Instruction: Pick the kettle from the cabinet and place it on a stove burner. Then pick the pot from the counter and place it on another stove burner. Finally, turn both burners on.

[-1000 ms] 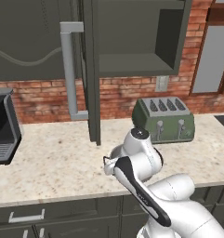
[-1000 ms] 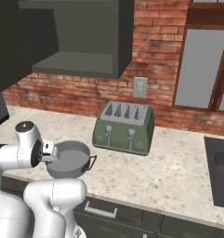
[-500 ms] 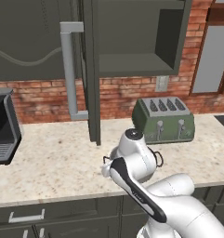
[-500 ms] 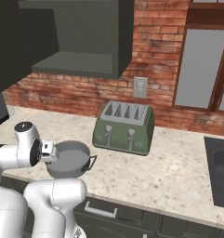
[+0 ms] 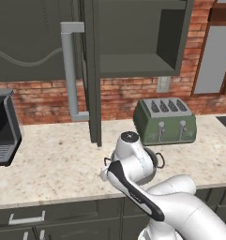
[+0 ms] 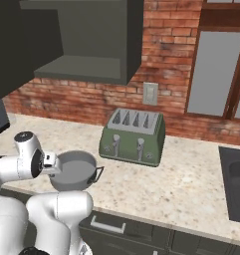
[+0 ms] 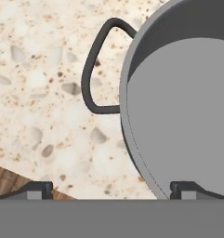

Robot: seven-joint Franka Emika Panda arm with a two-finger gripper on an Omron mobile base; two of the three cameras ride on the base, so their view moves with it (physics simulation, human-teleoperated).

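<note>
Over the counter (image 5: 53,164), near its front edge, the gripper (image 7: 111,188) hangs with jaws fully apart above the pot (image 6: 74,169) — one tip outside its wall, one over the inside. Best lowered straight so the tips straddle the rim beside the loop handle (image 7: 97,69) — then close squarely.

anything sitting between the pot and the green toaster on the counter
Nothing. In the right base view, only bare speckled counter separates the pot from the toaster; the pot's loop handle points into that gap.
</note>
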